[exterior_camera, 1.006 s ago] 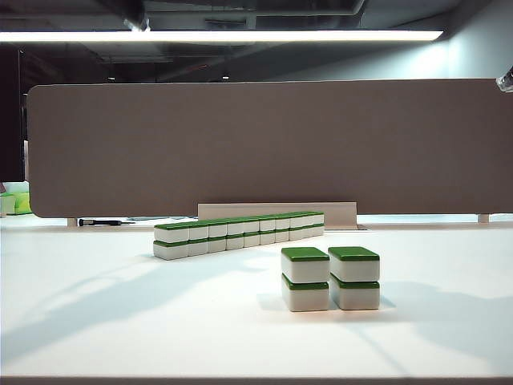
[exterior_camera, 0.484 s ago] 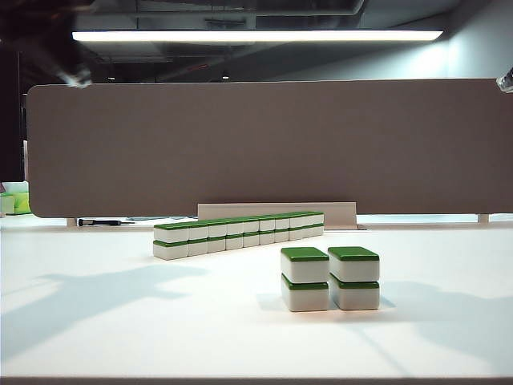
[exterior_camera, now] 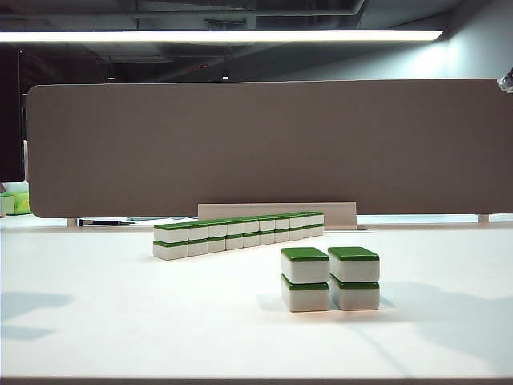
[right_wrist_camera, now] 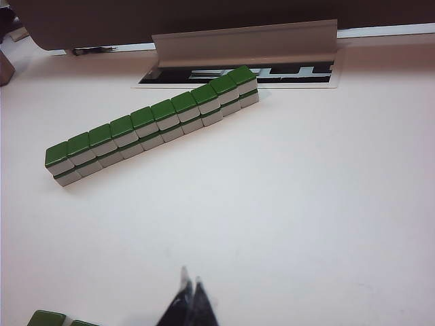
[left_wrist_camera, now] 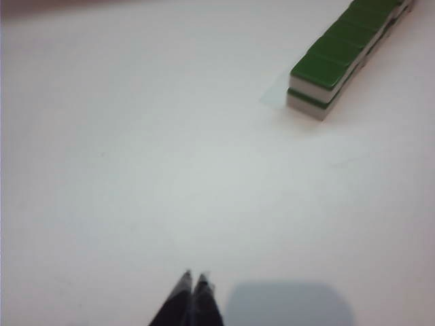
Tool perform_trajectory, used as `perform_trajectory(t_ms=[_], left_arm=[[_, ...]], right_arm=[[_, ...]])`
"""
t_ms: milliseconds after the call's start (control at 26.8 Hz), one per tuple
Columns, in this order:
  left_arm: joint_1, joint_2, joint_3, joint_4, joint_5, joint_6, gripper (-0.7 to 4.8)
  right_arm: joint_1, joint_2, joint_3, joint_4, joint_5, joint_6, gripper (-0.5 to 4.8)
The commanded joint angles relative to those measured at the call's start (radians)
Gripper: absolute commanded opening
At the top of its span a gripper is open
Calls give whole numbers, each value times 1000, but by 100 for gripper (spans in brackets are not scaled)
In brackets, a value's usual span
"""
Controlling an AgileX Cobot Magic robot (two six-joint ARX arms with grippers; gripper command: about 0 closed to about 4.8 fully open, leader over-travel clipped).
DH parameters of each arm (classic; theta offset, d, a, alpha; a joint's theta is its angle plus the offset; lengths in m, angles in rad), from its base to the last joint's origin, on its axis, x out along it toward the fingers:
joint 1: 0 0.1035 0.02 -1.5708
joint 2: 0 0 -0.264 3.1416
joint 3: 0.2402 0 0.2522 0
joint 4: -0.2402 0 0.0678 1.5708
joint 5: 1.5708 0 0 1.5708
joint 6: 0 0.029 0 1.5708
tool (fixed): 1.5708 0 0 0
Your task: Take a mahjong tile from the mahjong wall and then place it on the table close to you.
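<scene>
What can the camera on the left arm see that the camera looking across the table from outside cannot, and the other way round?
Only the left wrist view shows the left gripper, its dark fingertips pressed shut above bare table.

Only the exterior view shows the short two-wide cluster of green-backed tiles, the tall grey-brown partition panel and the ceiling light strip; the left gripper does not appear there.

Both show the large plain white table and the long two-high mahjong wall of white blocks with green backs.
</scene>
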Motion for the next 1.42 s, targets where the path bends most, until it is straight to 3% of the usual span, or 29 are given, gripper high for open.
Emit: perform_trajectory(t_ms=[37, 410, 1416], left_arm=[[35, -93, -90, 64, 4, -47, -4], [141, -341, -264, 87, 10, -116, -4], [150, -610, -428, 86, 5, -137, -4]], right_arm=[[0, -2, 6, 13, 0, -3, -1], [0, -1, 6, 13, -1, -3, -1], [1, -1, 6, 13, 0, -3, -1]])
